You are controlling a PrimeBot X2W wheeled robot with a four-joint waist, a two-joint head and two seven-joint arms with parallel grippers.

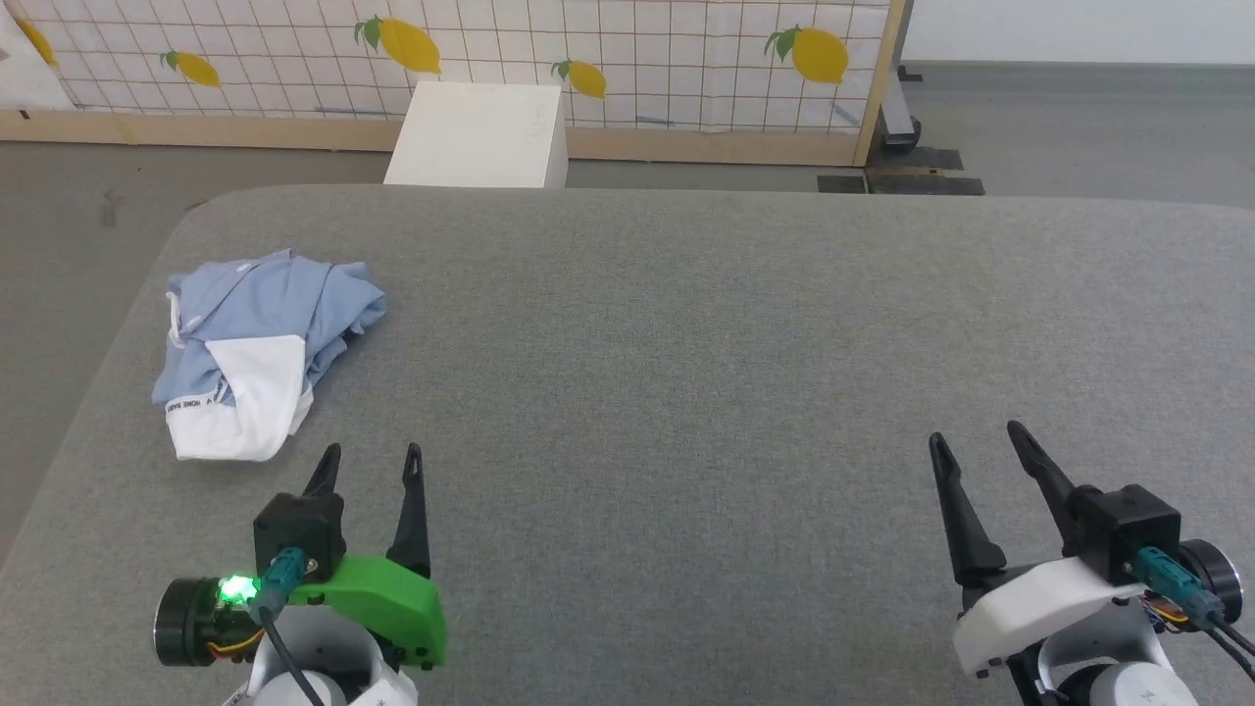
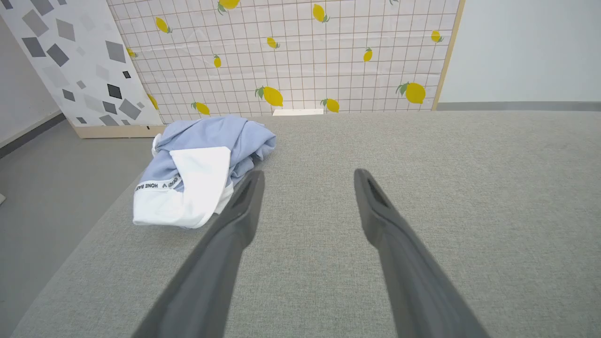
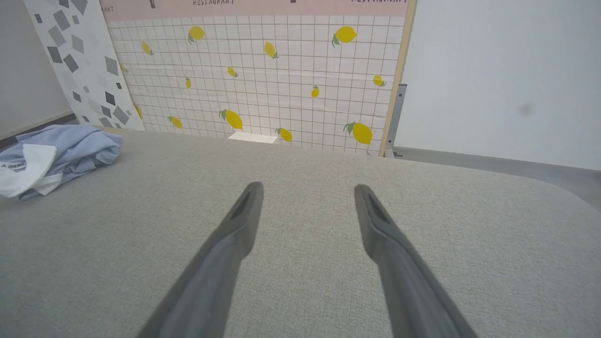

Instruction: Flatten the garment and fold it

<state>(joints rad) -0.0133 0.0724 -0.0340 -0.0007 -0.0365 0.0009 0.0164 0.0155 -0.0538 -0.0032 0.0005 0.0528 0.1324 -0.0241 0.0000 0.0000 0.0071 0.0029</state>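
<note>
The garment [image 1: 257,343] lies crumpled in a heap near the left edge of the grey table [image 1: 686,373]; it is light blue with a white patch turned up and a band of dark lettering. In the left wrist view the garment [image 2: 202,164] sits just ahead and left of the left fingertip. My left gripper [image 1: 374,453] hovers open just in front of and right of the heap, holding nothing. My right gripper [image 1: 977,432] stands open and empty over bare table at the lower right, far from the garment [image 3: 51,157].
A white box [image 1: 480,132] stands on the floor behind the table's far edge. A lemon-print grid panel [image 1: 627,59] closes off the back, with a grey-patterned panel [image 2: 70,61] to its left. The table's left edge [image 1: 78,392] drops to grey floor beside the garment.
</note>
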